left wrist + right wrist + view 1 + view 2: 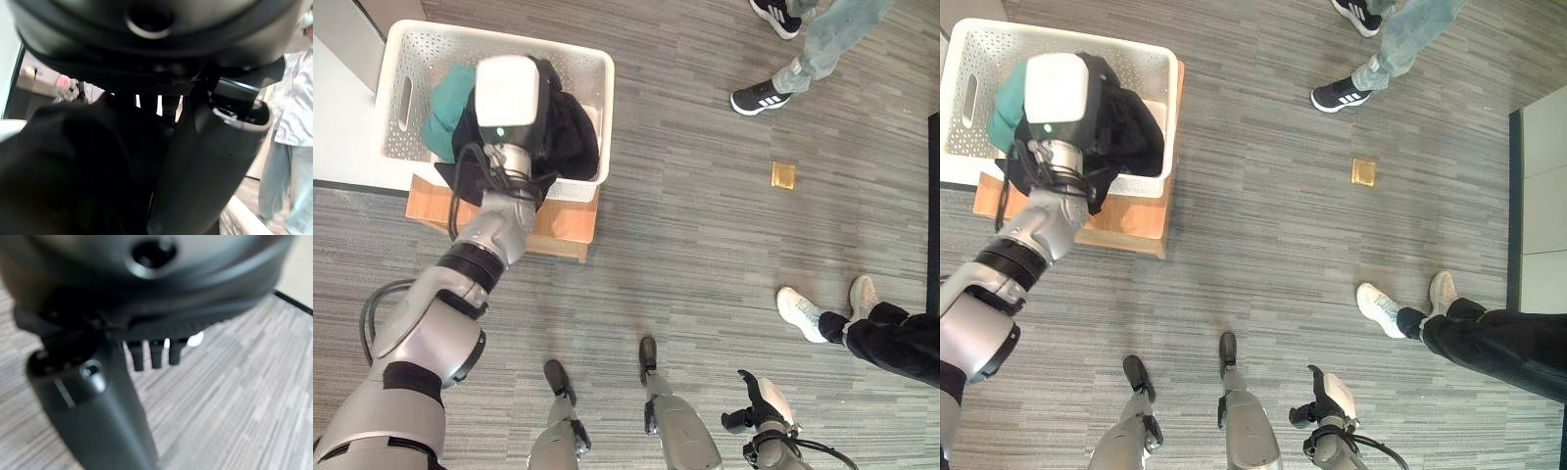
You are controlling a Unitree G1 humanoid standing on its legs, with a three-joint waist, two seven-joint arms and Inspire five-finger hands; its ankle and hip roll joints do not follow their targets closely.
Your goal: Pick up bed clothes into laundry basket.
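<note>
Over the white laundry basket [587,69] the left arm reaches down, and the left hand [215,161] is on top of black clothing [570,132] that lies heaped inside the basket; whether its fingers are curled or straight I cannot tell, since dark cloth covers them in the wrist view. A teal garment [445,103] sits in the basket just beside the black heap, on the far side from the floor space. The basket rests on a low wooden stand [563,227]. Grey striped carpet [705,255] covers the room. Down low, the right hand [1327,401] hangs by the robot's side, fingers relaxed and straight, holding nothing. A small gold square [783,175] lies on the carpet, well apart from the basket. One person's dark shoes [759,96] and another's white shoes [800,311] stand nearby.
</note>
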